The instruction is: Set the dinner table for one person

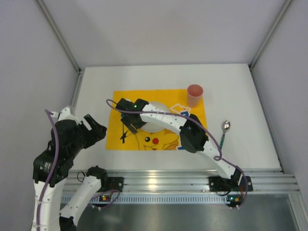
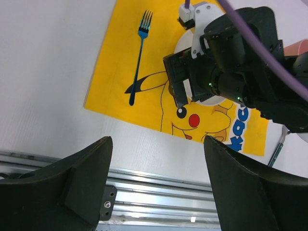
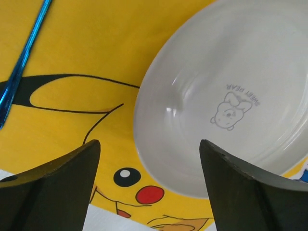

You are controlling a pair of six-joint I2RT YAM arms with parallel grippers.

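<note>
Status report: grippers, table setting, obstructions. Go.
Left gripper open, empty, over table, near-left. Right gripper open over plate rim. Fork, plate, cup on yellow mat; spoon on bare table, right. Right arm spans mat.

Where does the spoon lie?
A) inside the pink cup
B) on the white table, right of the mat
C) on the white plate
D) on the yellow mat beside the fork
B: the spoon lies directly on the white table, beyond the right edge of the yellow mat.
</note>
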